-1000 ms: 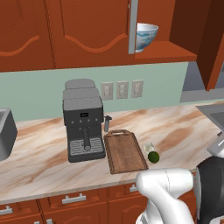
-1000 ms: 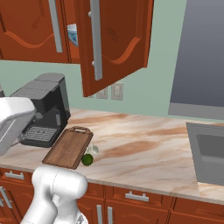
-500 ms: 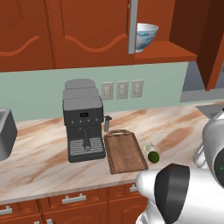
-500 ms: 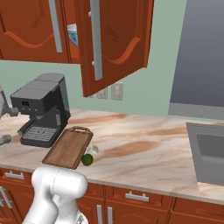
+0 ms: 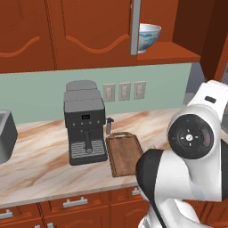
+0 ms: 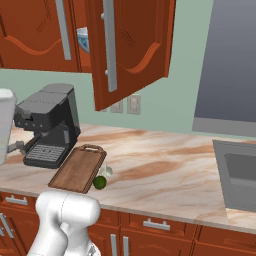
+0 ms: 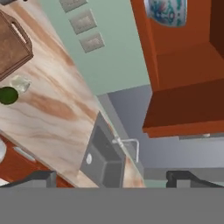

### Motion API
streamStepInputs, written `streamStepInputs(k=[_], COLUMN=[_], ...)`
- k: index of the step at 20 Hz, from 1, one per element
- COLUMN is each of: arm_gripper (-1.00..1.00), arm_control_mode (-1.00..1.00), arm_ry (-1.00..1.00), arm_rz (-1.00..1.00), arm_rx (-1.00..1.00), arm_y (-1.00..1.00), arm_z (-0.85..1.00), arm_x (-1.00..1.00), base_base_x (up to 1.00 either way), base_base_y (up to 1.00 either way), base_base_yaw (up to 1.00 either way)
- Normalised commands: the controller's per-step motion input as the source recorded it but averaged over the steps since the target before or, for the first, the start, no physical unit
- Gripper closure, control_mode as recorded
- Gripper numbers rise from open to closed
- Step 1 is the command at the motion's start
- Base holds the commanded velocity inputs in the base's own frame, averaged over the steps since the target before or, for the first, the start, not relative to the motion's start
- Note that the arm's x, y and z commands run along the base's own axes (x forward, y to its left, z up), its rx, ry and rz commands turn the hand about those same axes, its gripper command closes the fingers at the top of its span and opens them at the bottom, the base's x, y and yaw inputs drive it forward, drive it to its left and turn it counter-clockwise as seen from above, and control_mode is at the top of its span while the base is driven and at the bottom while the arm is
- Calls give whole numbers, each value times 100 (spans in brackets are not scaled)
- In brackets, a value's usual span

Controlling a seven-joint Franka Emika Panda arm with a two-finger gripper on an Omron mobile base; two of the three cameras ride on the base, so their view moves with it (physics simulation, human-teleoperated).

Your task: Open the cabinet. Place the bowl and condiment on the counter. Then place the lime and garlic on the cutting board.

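Lengthwise, cutting board [image 6: 78, 168] runs front-to-back beside coffee machine [image 5: 84, 122], handle end toward wall; hand [image 7: 111, 177] fingers apart.

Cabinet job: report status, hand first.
Hand open, empty. Cabinet door open, bowl on the shelf. Lime and garlic on the counter beside the cutting board. Coffee machine stands left of the board.
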Motion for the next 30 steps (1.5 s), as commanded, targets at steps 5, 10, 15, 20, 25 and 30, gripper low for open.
streamStepInputs(k=[5,10,15,20,25,30], arm_gripper=[-100,-100,-100,-100,-100,-100], arm_control_mode=[-100,-100,-100,-100,-100,-100], arm_ry=[2,0,0,0,0,0], arm_rz=[-9,-13,-15,-16,-17,-17], arm_rx=[-1,-3,-4,-4,-4,-3], arm_y=[0,0,-2,-12,-15,-18], arm_z=[0,0,0,0,0,1], arm_x=[48,43,43,36,38,37], base_base_x=[0,0,0,0,0,0], base_base_y=[0,0,0,0,0,0], base_base_yaw=[0,0,0,0,0,0])
